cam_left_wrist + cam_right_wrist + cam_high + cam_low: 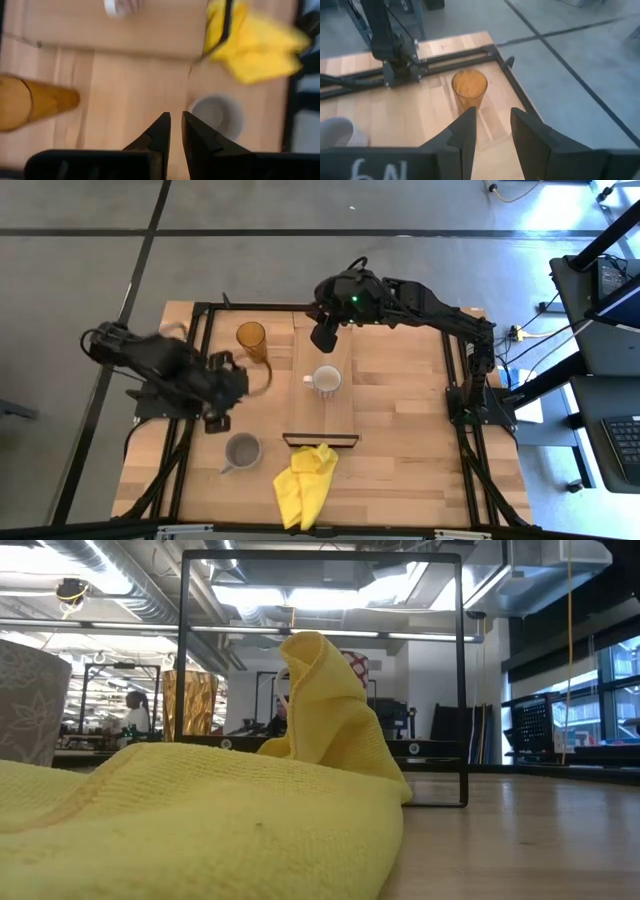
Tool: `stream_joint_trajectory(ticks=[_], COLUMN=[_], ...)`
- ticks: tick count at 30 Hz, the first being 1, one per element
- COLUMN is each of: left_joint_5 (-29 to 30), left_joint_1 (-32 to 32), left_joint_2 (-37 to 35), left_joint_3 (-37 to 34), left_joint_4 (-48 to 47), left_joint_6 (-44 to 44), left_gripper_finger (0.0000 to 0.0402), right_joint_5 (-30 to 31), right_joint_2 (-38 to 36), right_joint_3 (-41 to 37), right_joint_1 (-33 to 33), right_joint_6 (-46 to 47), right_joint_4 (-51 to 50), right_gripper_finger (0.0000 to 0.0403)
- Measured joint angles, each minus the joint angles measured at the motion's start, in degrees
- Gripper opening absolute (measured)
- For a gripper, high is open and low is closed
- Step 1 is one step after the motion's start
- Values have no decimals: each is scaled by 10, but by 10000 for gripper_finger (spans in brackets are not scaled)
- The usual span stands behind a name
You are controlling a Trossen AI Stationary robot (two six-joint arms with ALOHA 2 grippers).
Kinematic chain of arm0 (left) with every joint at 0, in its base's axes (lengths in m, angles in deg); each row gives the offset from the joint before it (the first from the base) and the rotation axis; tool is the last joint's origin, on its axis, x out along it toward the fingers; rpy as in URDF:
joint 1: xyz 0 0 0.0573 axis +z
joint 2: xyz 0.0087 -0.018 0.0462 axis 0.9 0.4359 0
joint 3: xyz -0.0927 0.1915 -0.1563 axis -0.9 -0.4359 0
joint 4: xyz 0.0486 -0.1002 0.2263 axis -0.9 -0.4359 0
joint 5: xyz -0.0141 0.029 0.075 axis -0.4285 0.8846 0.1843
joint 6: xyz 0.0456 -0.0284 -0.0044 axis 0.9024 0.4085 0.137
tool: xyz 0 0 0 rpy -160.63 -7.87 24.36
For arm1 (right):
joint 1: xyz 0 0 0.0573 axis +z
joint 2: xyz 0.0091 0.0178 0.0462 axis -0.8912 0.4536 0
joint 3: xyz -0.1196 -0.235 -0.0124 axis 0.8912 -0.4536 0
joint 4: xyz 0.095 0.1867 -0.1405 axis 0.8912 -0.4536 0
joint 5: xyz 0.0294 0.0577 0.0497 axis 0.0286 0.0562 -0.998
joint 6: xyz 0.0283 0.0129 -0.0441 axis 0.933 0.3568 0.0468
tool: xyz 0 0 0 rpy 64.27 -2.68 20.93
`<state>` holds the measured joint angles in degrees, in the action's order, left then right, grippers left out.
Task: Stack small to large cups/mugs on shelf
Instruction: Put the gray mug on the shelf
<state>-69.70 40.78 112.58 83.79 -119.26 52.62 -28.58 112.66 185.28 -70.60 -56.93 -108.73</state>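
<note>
The amber tumbler point(251, 338) stands upright on the tabletop, left of the pale shelf plank point(322, 415). On that plank the white mug point(326, 381) sits on its base, open side up. The grey mug point(242, 450) stands on the table near the yellow cloth point(305, 480). My left gripper point(225, 392) hovers between tumbler and grey mug, its fingers point(165, 125) shut to a narrow slit, holding something thin. My right gripper point(325, 335) hangs open over the plank's far end. In its wrist view the right gripper point(492, 117) has the tumbler point(469, 90) just beyond its fingertips.
A dark frame point(460, 690) rises at the plank's near end, beside its dark lip point(320, 440). The yellow cloth point(200, 810) fills the low view's foreground. Black rails point(200, 360) run along the table's left and right sides. A person point(130, 715) shows far off in the room.
</note>
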Motion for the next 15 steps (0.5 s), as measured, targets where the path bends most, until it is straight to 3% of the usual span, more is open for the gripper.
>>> stream_joint_trajectory(ticks=[4,7,12,15], left_joint_5=[-48,-82,-170,-179], left_joint_1=[30,39,31,10], left_joint_2=[-3,-4,-16,-16], left_joint_3=[69,61,-67,-147], left_joint_4=[1,1,-2,-1], left_joint_6=[36,66,68,54], left_gripper_finger=[41,41,41,41], right_joint_5=[0,1,1,1], right_joint_2=[0,0,0,0], right_joint_3=[0,0,0,0], right_joint_1=[-2,-3,-4,-4], right_joint_6=[3,0,6,6], right_joint_4=[-28,-38,-41,-41], right_gripper_finger=[123,123,123,123])
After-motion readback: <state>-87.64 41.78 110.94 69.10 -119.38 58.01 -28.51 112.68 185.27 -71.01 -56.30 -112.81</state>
